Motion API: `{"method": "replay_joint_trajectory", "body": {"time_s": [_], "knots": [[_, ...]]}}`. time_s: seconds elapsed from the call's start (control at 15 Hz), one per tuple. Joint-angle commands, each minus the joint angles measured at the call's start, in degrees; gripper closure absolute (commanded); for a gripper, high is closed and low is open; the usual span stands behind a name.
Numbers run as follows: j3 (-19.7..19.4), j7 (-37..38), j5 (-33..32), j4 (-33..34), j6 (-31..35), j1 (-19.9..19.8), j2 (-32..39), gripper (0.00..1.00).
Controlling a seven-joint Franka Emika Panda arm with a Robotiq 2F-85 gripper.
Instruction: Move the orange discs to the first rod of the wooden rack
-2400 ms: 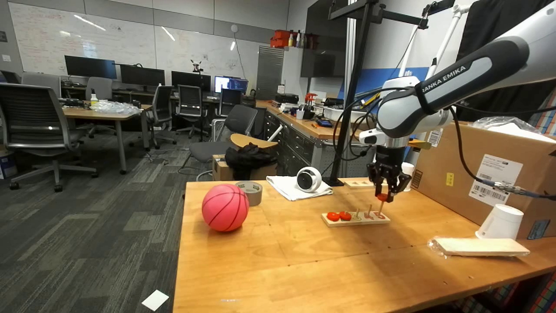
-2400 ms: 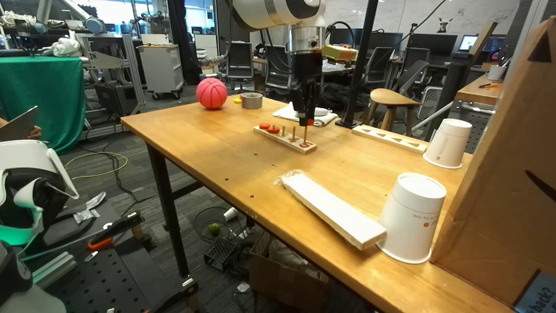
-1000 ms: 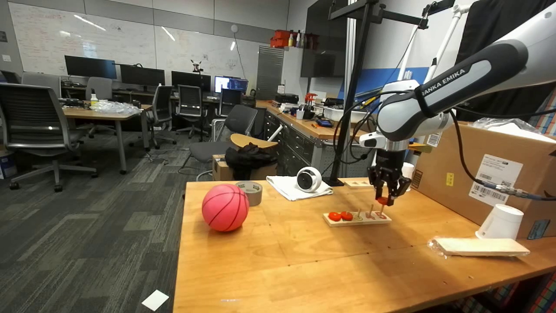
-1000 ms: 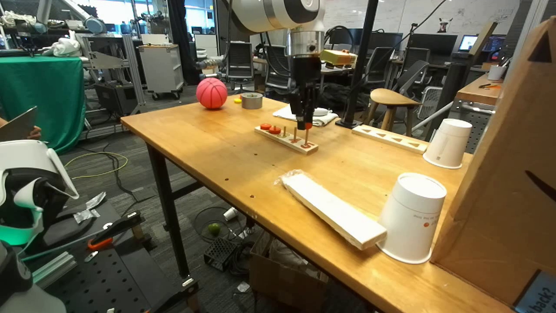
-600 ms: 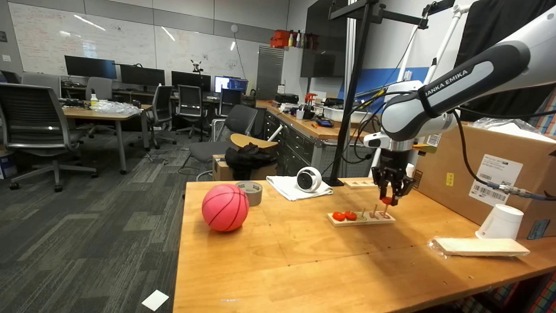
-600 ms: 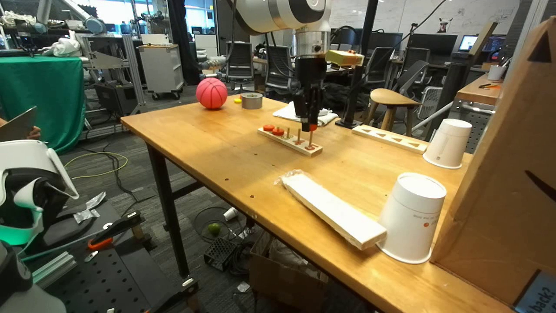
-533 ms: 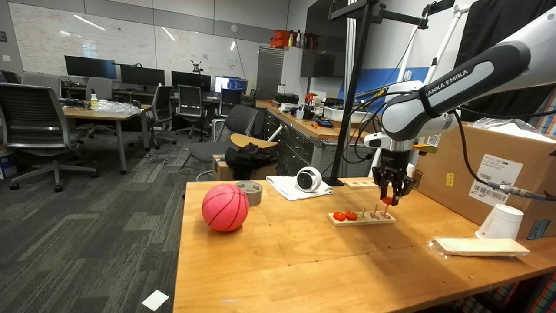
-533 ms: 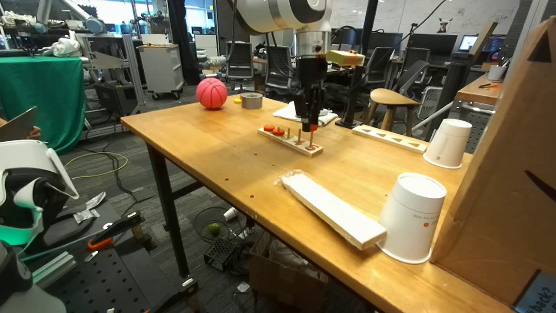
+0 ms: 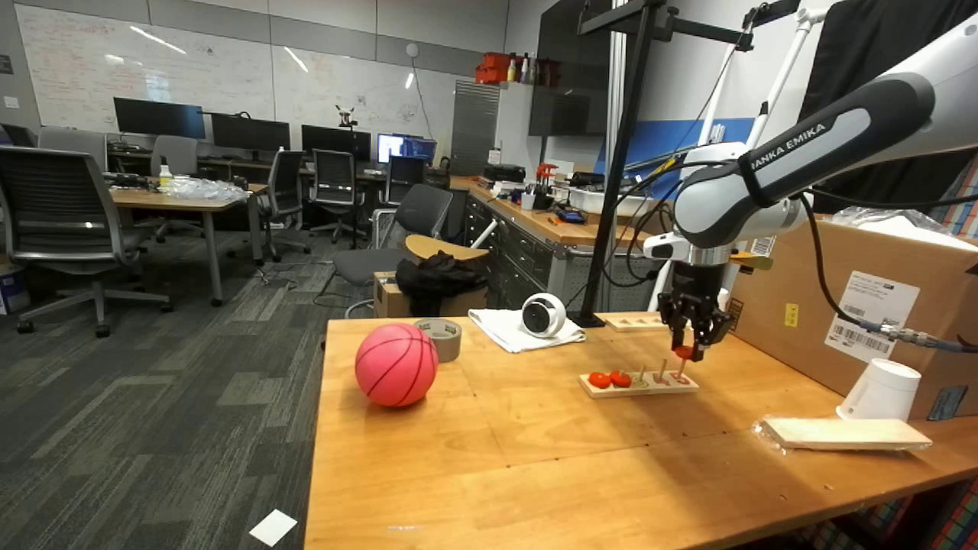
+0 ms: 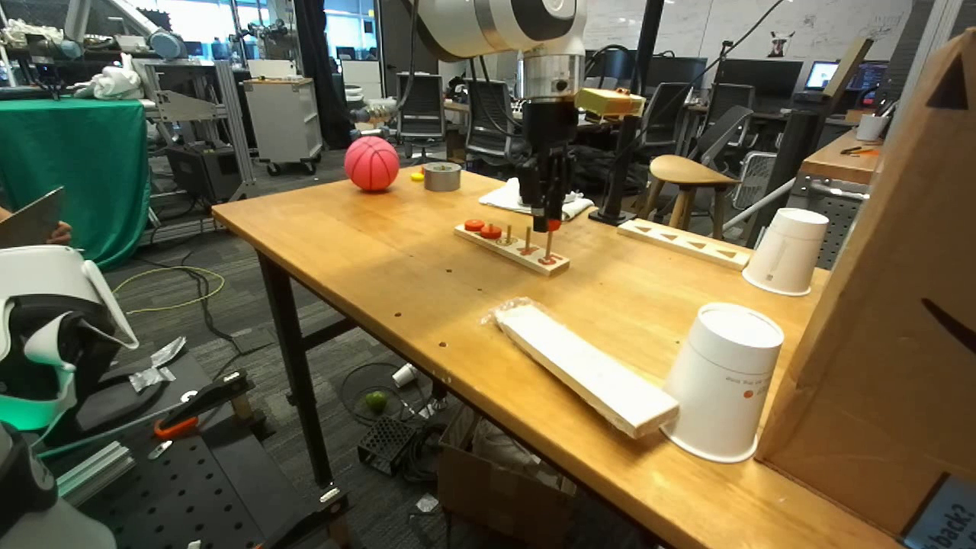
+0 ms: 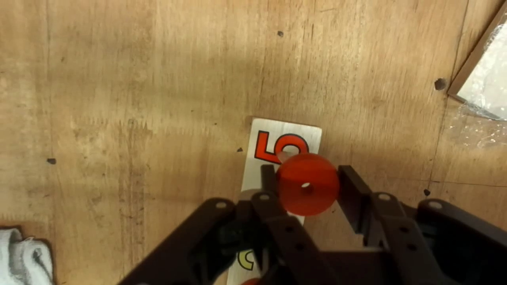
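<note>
The gripper [image 11: 307, 175] pinches one disc [image 11: 315, 180] by its rim, a fingertip [image 11: 347, 177] on either side, so that the central hole is left free for a rod. In both exterior views it points down, presumably to keep the disc near level, since a tilted one would bind. Below, at the end of the rack [image 10: 515, 252] marked with a numeral 5 [image 11: 263, 148], rises a tall rod [image 10: 549, 248]; disc and rod top appear to meet, though from where I stand I cannot tell whether the rod is through the hole. At the opposite end, in an exterior view, an outer disc [image 10: 473, 225] and an inner disc [image 10: 491, 232] lie flat side by side, the inner one kept in place by a short rod [image 10: 490, 226] whose tip shows above it. If the numerals count up toward 5, the first rod is probably the one at the outer disc, so the pinched disc would have the rack's length to travel. The rack seems to rest loose on the surface [image 10: 366, 252]; a crooked pull could drag it. Ball [image 10: 371, 164] and tape [image 10: 442, 179] stand well away from the rack, which gives the gripper room.
</note>
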Motion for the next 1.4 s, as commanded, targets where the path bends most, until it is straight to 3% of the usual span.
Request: {"method": "replay_joint_trajectory", "body": {"time_s": [0.0,1.33], "knots": [[-0.1,0.5,0.4,-0.1,1.0,-0.6,-0.6,0.83],[1.2,1.2,3.2,-0.6,2.0,-1.0,-0.8,0.83]]}}
